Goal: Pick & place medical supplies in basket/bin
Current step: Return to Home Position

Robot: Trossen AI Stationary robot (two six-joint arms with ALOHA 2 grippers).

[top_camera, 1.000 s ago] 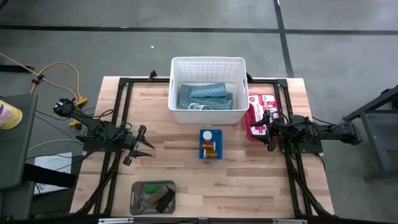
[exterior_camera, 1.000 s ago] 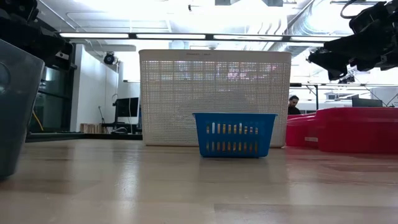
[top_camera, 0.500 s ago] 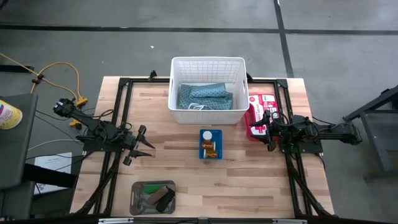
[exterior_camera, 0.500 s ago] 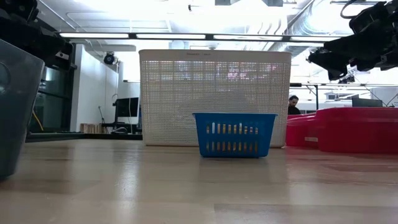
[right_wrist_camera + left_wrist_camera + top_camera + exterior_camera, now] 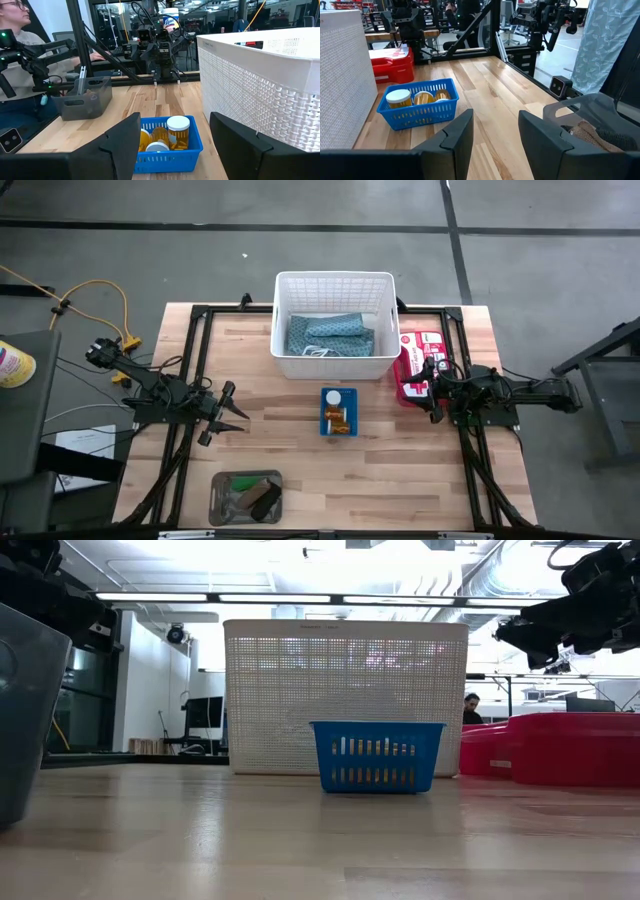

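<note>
The large white basket (image 5: 332,325) stands at the table's far middle, with two teal-blue cloths (image 5: 330,336) with white strings lying in it. A small blue basket (image 5: 339,411) with orange vials and a white-capped one (image 5: 399,97) stands just in front of it. A grey tray (image 5: 246,496) near the front edge holds green, black and brown rolls. My left gripper (image 5: 232,412) is open and empty, left of the blue basket. My right gripper (image 5: 432,392) is open and empty, right of it, above a red box.
A red first-aid box (image 5: 420,365) lies right of the white basket, under my right gripper. A person (image 5: 20,30) sits beyond the table's left side. Bare wood (image 5: 400,480) lies between the blue basket and the front edge.
</note>
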